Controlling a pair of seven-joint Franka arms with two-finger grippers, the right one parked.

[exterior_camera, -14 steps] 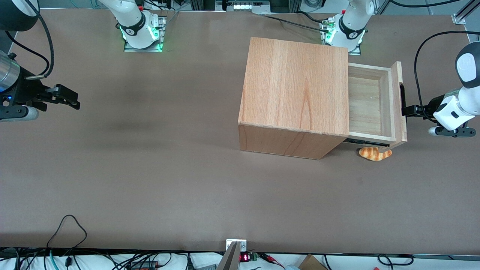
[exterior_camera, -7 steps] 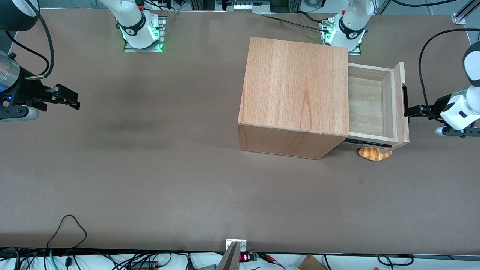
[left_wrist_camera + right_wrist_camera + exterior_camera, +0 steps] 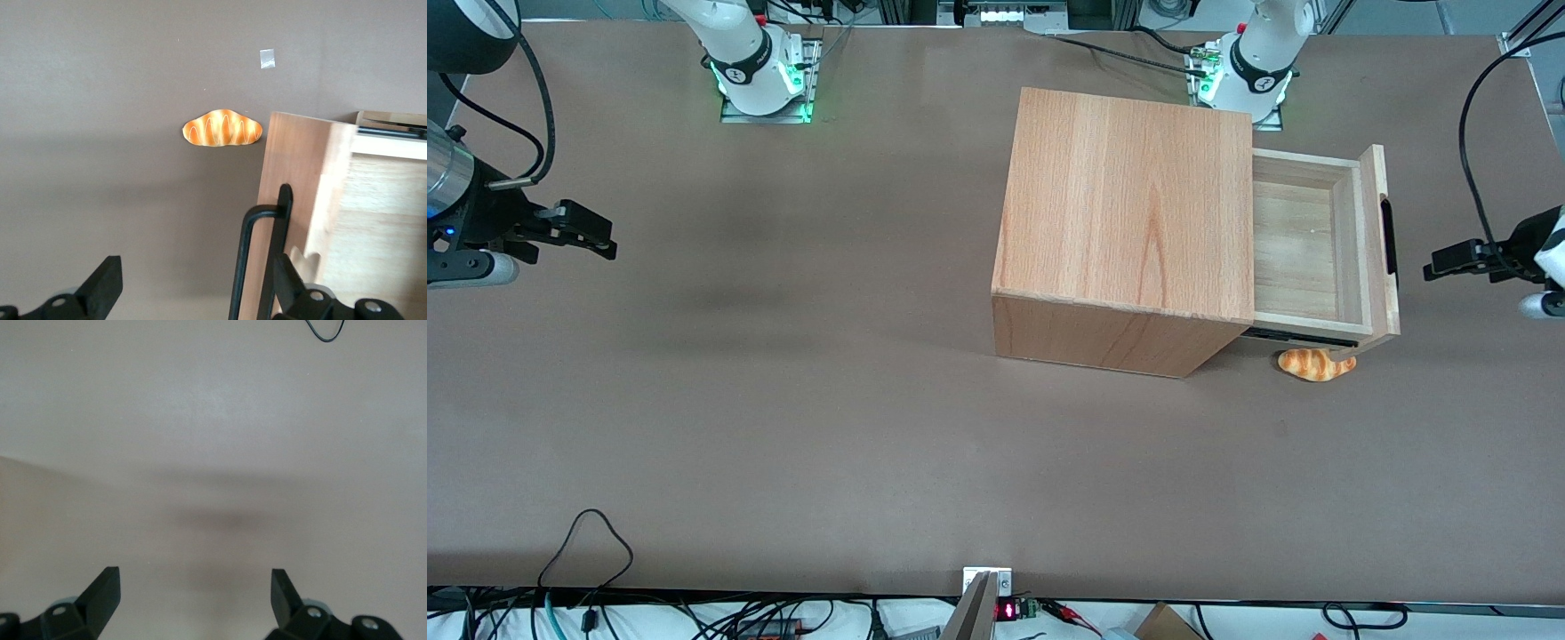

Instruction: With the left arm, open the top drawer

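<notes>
The top drawer (image 3: 1303, 249) stands pulled out of the wooden cabinet (image 3: 1129, 204), its pale plywood inside bare. Its flat front (image 3: 293, 173) carries a long black bar handle (image 3: 1388, 236) (image 3: 267, 253). The left arm's gripper (image 3: 1432, 265) (image 3: 197, 277) hangs in front of the drawer front, a short gap away from the handle, at the working arm's end of the table. Its black fingers (image 3: 107, 283) stand wide apart and open, holding nothing.
A toy croissant (image 3: 1316, 364) (image 3: 222, 128) lies on the brown table (image 3: 783, 400) beneath the drawer's nearer corner. A small piece of tape (image 3: 267, 59) sticks to the table beside it. The arm bases (image 3: 1249, 76) are mounted at the table's far edge.
The gripper let go of the black handle and drew back from the drawer front toward the working arm's end of the table. The drawer slid out slightly further.
</notes>
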